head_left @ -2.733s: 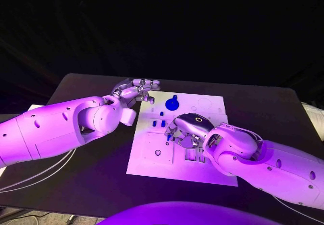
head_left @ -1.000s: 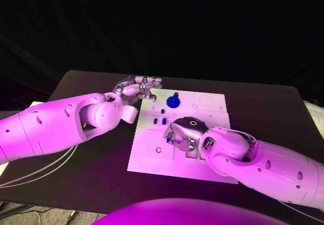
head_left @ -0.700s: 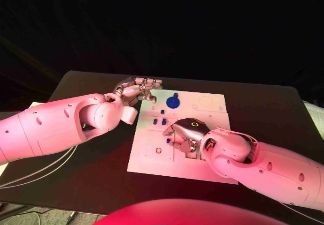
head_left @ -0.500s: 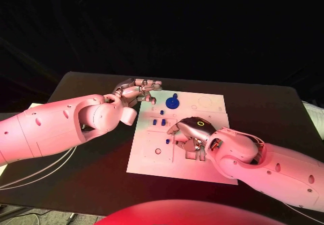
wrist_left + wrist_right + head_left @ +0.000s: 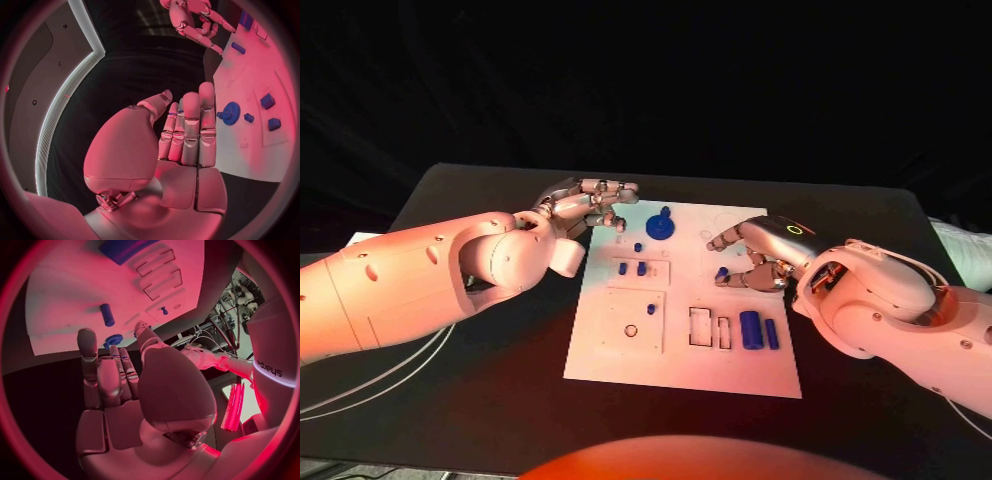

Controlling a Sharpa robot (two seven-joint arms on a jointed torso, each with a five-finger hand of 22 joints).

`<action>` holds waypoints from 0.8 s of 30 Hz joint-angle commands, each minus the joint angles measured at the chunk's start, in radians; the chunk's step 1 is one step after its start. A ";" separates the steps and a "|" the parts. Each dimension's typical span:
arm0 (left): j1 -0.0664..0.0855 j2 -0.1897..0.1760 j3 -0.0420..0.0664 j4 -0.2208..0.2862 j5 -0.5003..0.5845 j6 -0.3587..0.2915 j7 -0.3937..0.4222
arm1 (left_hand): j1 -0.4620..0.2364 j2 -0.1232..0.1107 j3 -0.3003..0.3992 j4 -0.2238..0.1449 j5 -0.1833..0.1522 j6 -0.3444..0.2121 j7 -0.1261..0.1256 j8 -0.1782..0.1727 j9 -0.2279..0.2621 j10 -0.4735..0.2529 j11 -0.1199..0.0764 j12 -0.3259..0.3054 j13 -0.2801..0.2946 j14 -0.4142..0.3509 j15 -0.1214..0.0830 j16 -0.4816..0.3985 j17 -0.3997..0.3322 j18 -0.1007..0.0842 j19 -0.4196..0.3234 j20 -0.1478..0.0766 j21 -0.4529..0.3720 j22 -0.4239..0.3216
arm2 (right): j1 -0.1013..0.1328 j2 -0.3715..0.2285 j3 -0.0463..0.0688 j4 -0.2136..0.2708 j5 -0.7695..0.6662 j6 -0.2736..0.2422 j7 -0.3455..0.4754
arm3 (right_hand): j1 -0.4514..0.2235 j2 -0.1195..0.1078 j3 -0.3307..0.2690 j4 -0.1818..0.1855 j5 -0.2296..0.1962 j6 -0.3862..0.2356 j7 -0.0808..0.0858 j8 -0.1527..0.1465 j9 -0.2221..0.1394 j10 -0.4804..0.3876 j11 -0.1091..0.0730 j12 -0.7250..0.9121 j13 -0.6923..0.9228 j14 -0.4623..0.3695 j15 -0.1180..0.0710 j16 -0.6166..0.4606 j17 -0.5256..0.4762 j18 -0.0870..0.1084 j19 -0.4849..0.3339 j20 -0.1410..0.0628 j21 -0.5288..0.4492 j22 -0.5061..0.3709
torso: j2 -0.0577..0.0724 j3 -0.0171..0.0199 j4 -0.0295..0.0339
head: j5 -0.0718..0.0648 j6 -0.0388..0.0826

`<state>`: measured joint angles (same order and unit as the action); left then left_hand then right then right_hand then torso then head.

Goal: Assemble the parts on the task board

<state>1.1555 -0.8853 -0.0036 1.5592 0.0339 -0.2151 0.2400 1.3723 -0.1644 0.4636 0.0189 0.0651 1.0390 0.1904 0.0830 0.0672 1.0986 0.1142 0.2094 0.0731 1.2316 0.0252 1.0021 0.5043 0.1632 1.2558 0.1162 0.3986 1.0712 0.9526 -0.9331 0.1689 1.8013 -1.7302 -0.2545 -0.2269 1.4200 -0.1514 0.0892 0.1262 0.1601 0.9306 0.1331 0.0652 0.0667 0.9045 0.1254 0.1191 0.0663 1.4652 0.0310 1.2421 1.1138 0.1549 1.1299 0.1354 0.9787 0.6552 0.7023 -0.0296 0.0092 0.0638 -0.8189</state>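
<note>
The board (image 5: 682, 350) lies flat in the middle of the dark worktop (image 5: 473, 350). Small blue parts sit on it: a round gear (image 5: 661, 227) at the far edge, two little pegs (image 5: 630, 269) in a slot on the left, and two long bars (image 5: 759, 329) on the right side.

The right hand (image 5: 759, 258) hangs over the right side of the board, fingers curled in over a small blue part (image 5: 723, 271). It neither holds that part nor touches it. The left hand (image 5: 583, 206) is at the far left corner of the board, fingers close together and holding nothing, high above the board.

If the right hand only has a weak hold, the small part could slip and roll off the board. The left hand is so high above the gear that a small move would not bump it.

The room behind is black.
</note>
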 commanded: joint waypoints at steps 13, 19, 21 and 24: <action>0.000 0.005 -0.003 -0.005 -0.003 0.012 0.015 | -0.008 0.004 -0.009 0.000 -0.003 -0.007 -0.003 -0.003 -0.001 -0.006 -0.001 0.007 -0.001 -0.005 -0.002 0.000 -0.001 0.017 -0.005 0.003 -0.004 -0.001 | 0.008 -0.005 0.001 -0.019 -0.101 0.159 -0.044 | 0.085 0.039 -0.054 0.045 -0.013 0.036 -0.023 0.003 0.003 0.026 -0.013 0.039 0.000 0.035 -0.007 0.037 0.038 0.014 0.024 -0.016 -0.011 -0.012 | 0.000 -0.0019 -0.0022 | -0.001 0.002; 0.000 0.007 -0.003 -0.006 -0.003 0.012 0.014 | -0.008 0.004 -0.009 0.000 -0.003 -0.007 -0.003 -0.003 -0.001 -0.006 -0.001 0.007 -0.001 -0.005 -0.002 0.000 -0.001 0.017 -0.005 0.003 -0.004 -0.001 | 0.008 0.023 -0.002 -0.047 -0.104 0.150 -0.048 | 0.108 0.081 -0.019 0.034 -0.063 0.060 -0.014 0.001 0.002 0.066 -0.025 0.050 -0.002 0.041 -0.019 0.060 0.061 0.011 0.041 -0.024 0.000 0.001 | 0.000 -0.0011 -0.0014 | -0.001 0.001; 0.000 0.007 -0.003 -0.006 -0.003 0.013 0.014 | -0.008 0.004 -0.009 0.000 -0.003 -0.007 -0.003 -0.003 -0.001 -0.006 -0.001 0.007 -0.001 -0.005 -0.002 0.000 -0.001 0.017 -0.005 0.003 -0.004 -0.001 | 0.008 0.031 -0.003 -0.057 -0.104 0.147 -0.047 | 0.112 0.090 -0.008 0.032 -0.070 0.067 -0.011 0.001 0.001 0.076 -0.027 0.051 -0.002 0.041 -0.023 0.063 0.064 0.011 0.044 -0.026 0.002 0.004 | 0.000 -0.0015 -0.0007 | -0.002 -0.001; 0.000 0.007 -0.003 -0.006 -0.003 0.013 0.014 | -0.008 0.004 -0.009 0.000 -0.003 -0.007 -0.003 -0.003 -0.001 -0.006 -0.001 0.007 -0.001 -0.005 -0.002 0.000 -0.001 0.017 -0.005 0.003 -0.004 -0.001 | 0.007 0.042 -0.004 -0.068 -0.104 0.141 -0.045 | 0.116 0.097 0.005 0.029 -0.075 0.073 -0.009 0.000 0.001 0.088 -0.030 0.051 -0.003 0.042 -0.025 0.069 0.070 0.010 0.049 -0.028 0.006 0.009 | 0.000 -0.0009 -0.0013 | 0.000 -0.001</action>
<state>1.1550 -0.8803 -0.0069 1.5520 0.0338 -0.2154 0.2430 1.3723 -0.1644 0.4580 0.0190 0.0650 1.0390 0.1902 0.0830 0.0672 1.0987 0.1142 0.2134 0.0732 1.2316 0.0252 1.0021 0.5038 0.1631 1.2559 0.1162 0.3986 1.0713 0.9602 -0.8934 0.1647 1.7353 -1.8124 -0.1255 -0.2665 1.5370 -0.0632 0.0917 0.1557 0.0882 0.9951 0.1230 0.0652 0.0686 0.9874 0.0957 0.1681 0.0647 1.4666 0.0138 1.3073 1.1826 0.1547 1.1736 0.1075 0.9798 0.6632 0.7024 -0.0309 0.0076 0.0624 -0.8187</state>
